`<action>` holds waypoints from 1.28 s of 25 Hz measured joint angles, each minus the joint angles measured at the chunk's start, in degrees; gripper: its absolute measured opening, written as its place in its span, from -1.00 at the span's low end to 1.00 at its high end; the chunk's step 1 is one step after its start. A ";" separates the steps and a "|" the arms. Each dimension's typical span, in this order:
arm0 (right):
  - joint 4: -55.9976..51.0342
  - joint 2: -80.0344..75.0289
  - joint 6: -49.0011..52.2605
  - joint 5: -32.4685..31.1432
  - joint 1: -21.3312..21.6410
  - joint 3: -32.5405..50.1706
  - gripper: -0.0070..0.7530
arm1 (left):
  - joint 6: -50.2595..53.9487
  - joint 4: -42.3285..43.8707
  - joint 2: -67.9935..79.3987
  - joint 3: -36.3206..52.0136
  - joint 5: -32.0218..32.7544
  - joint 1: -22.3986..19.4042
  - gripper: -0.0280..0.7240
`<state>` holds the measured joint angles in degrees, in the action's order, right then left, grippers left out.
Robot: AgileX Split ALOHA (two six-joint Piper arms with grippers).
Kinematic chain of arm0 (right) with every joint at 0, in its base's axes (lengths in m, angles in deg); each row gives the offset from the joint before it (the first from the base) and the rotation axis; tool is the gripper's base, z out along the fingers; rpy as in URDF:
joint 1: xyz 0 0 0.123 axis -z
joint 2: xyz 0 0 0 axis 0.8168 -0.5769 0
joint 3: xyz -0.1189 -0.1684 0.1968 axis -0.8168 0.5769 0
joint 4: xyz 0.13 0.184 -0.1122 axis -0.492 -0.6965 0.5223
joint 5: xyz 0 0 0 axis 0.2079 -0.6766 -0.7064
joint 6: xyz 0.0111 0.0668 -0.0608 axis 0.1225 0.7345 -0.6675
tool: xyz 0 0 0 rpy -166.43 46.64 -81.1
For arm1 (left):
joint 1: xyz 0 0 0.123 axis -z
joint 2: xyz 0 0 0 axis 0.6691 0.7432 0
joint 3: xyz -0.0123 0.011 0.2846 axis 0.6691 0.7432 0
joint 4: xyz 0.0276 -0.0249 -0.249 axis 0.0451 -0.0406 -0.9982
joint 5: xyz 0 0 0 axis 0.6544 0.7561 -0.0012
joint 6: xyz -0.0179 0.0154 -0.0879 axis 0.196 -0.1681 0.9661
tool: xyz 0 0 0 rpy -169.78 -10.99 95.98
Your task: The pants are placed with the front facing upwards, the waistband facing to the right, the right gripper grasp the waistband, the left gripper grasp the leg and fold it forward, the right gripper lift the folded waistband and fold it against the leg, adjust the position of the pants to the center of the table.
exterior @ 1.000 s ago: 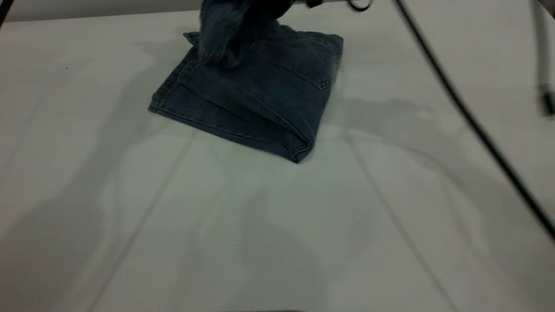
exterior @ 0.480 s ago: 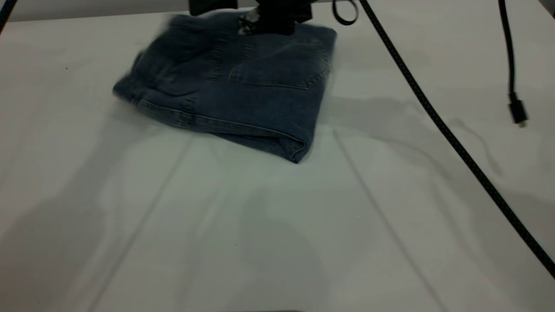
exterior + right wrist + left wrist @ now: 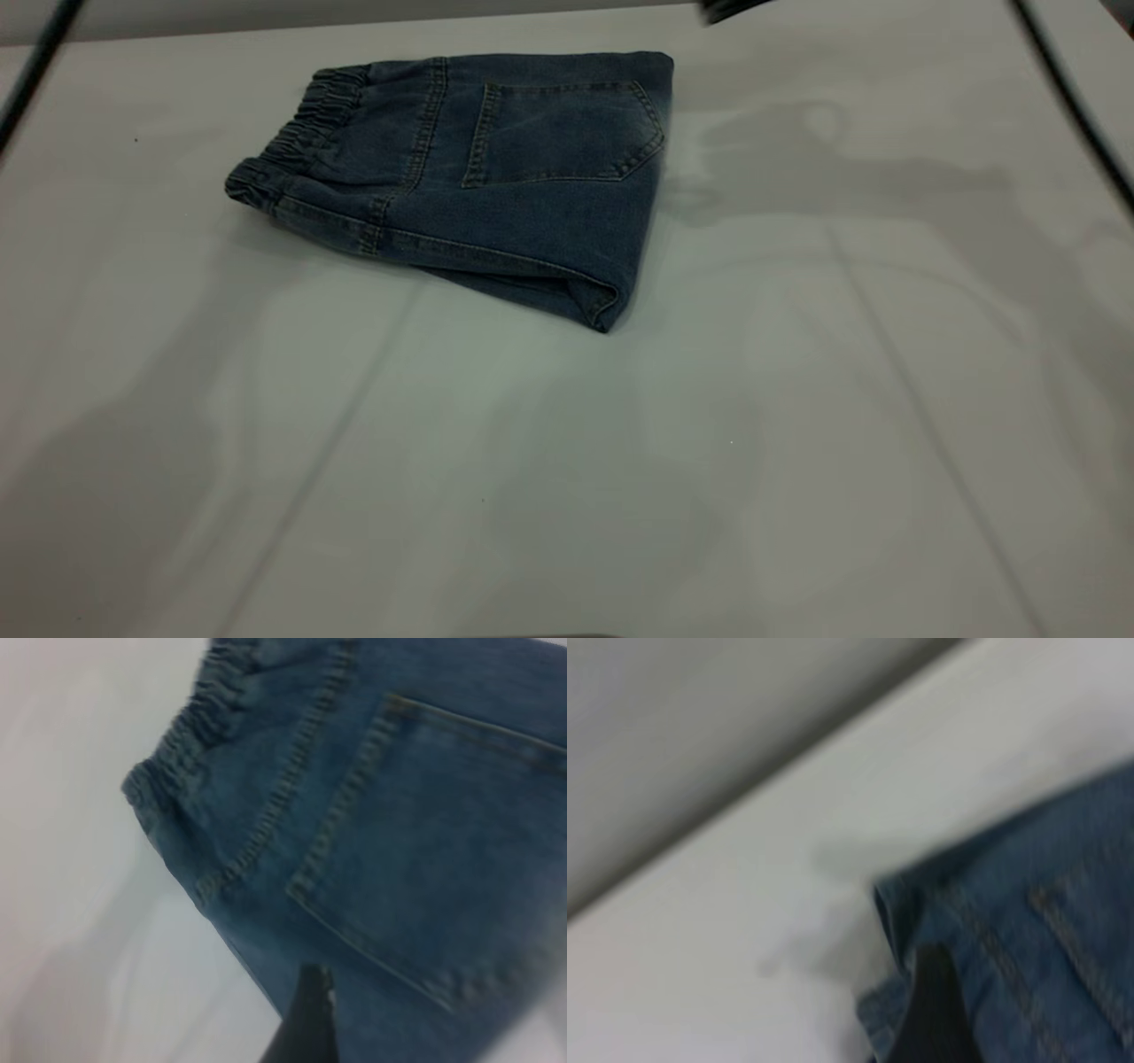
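Neither gripper's finger spacing can be read from our views, so we cannot tell whether either is apart or together; of the left gripper (image 3: 928,1010) we see one dark pointed finger over a blue denim edge in the left wrist view, and of the right gripper (image 3: 304,1020) one dark pointed finger above the denim in the right wrist view; whether either finger touches the cloth we cannot tell. In the exterior view we find the pants (image 3: 496,177) lying folded into a compact rectangle on the far part of the table (image 3: 567,461), somewhat left of the middle; the gathered waistband (image 3: 297,142) runs along the left end of the bundle; the patch back pocket (image 3: 563,133) faces upward on the top layer; the folded edge lies at the right end, and the near right corner shows stacked layers with tan stitching. A blurred dark cable (image 3: 1076,97) crosses the upper right corner of that view; a second dark streak (image 3: 35,75) crosses the upper left corner.
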<state>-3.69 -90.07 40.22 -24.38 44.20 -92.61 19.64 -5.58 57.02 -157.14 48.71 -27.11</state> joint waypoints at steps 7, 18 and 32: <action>3.59 0.89 4.39 -2.68 1.41 -0.06 0.59 | -20.95 0.61 1.71 21.45 0.00 0.73 0.40; 3.65 0.89 4.52 -4.87 1.41 -0.10 0.58 | -38.89 0.89 7.45 28.69 -2.99 2.52 0.40; 3.71 0.89 5.05 -6.90 1.41 -0.10 0.58 | -13.43 7.32 10.52 28.11 -4.67 13.22 0.40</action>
<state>0.02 -89.18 45.27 -31.28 45.61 -92.71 6.21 1.74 67.55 -129.03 44.03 -13.89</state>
